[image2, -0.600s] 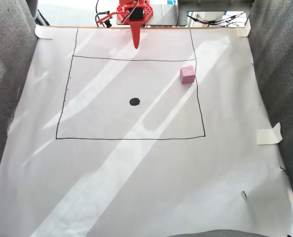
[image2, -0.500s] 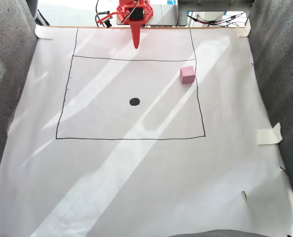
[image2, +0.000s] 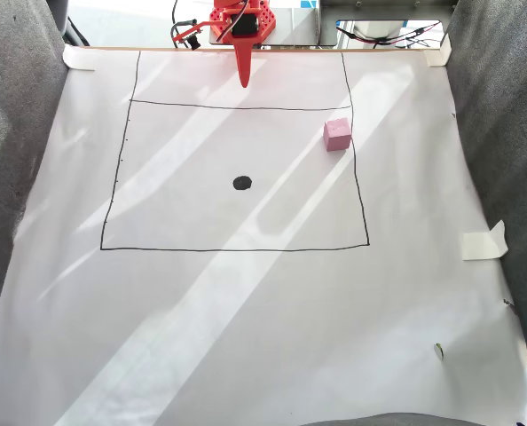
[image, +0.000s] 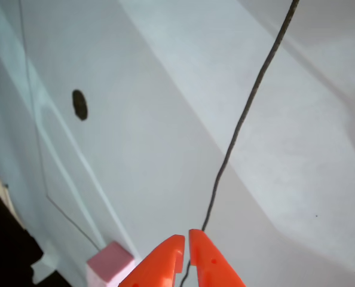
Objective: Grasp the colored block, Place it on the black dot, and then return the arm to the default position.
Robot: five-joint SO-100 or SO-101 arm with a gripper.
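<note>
The pale pink block (image2: 337,134) rests on white paper beside the right side of a drawn black rectangle; the other view shows it at the bottom edge (image: 109,263). The black dot (image2: 242,183) lies near the middle of the rectangle and appears as an oval at the upper left in the other view (image: 79,104). My orange gripper (image2: 244,82) hangs at the far edge of the paper, well left of the block and far from the dot. Its two fingers meet in a narrow point (image: 186,238), shut, with nothing between them.
White paper (image2: 246,311) covers the table, taped at the corners with tape (image2: 483,241). Grey fabric (image2: 19,115) rises along both sides. Cables (image2: 397,35) and the arm's base sit beyond the far edge. Sunlight bands cross the sheet.
</note>
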